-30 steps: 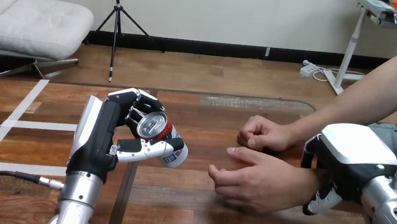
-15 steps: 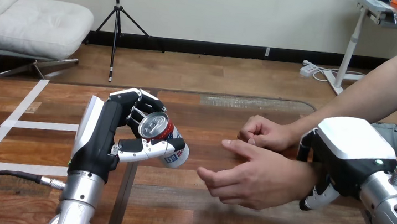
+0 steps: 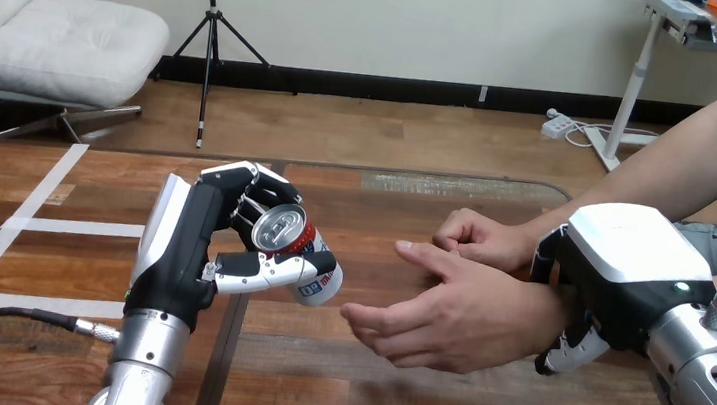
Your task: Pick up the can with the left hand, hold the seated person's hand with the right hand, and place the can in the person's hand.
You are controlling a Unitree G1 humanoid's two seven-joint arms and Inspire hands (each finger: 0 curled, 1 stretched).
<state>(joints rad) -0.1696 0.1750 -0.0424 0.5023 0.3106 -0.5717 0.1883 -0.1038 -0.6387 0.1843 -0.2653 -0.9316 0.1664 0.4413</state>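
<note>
Left hand [image 3: 199,246] has fingers and thumb curled round the can [image 3: 295,246], held tilted above the table [image 3: 414,399], just left of the person's hand [image 3: 453,318], which is open toward it. Right hand [image 3: 629,271] clasps the person's wrist [image 3: 545,321]. The can looks light, thin-walled, smooth and probably slippery. A hold round its middle suits it, without hard squeezing.

Can [image 3: 295,246] in left hand [image 3: 191,245], left of the table's [image 3: 64,192] centre; person's hand [image 3: 453,318] just right, right hand [image 3: 629,266] over its wrist [image 3: 535,317].
</note>
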